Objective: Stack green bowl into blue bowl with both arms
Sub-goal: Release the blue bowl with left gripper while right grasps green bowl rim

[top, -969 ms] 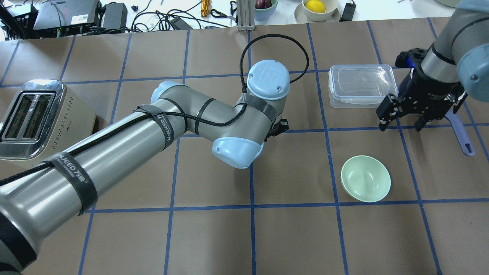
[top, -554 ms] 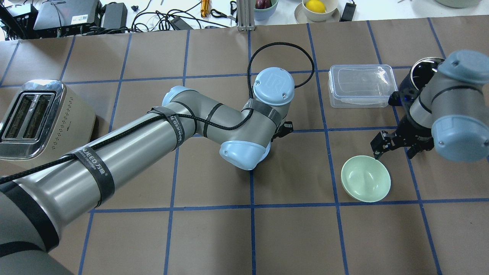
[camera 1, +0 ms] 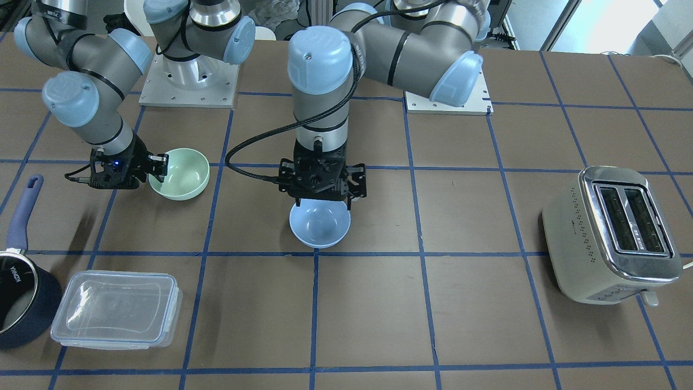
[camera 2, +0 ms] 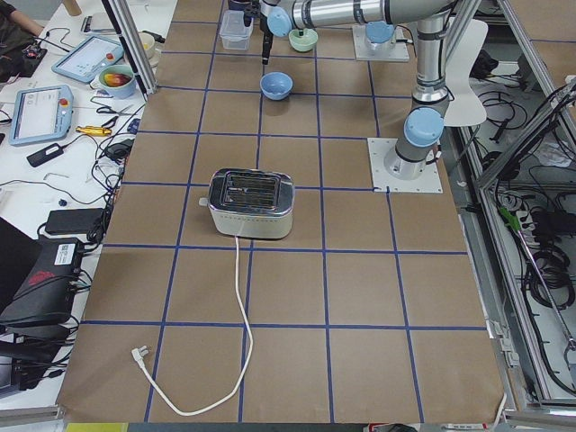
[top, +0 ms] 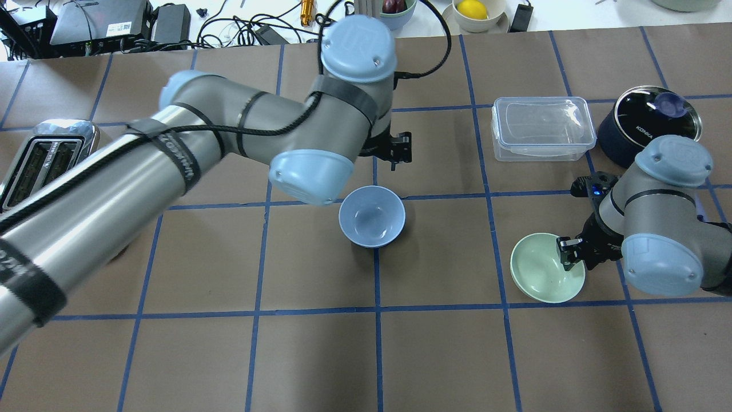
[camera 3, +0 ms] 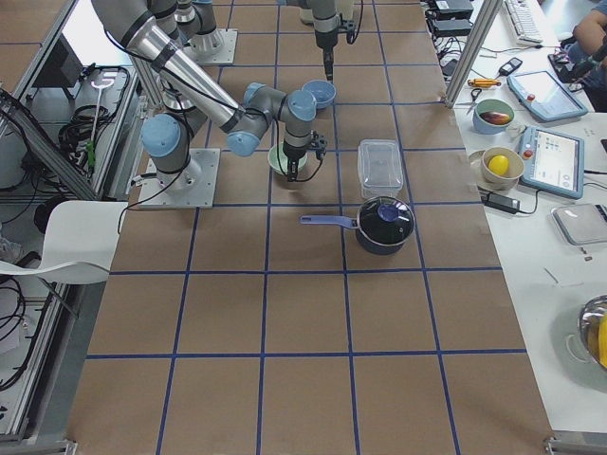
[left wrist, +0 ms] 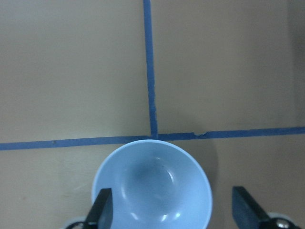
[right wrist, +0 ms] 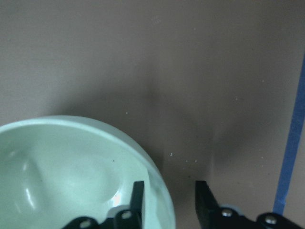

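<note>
Right gripper: jaws part-open, astride the rim of the green bowl, one finger inside and one outside, not clamped.
Green bowl: upright on the table, toward its right end.
Left gripper: jaws wide apart, empty, poised above the blue bowl.
Blue bowl: upright, further in from the right end, well apart from the green bowl.

I get bright, even overhead light across the table, with only soft shadows. The left arm looks smeared in my overhead view. Chrome on the toaster throws glare. My right wrist view is dim and soft, with a grey shadow beside the green bowl.
</note>
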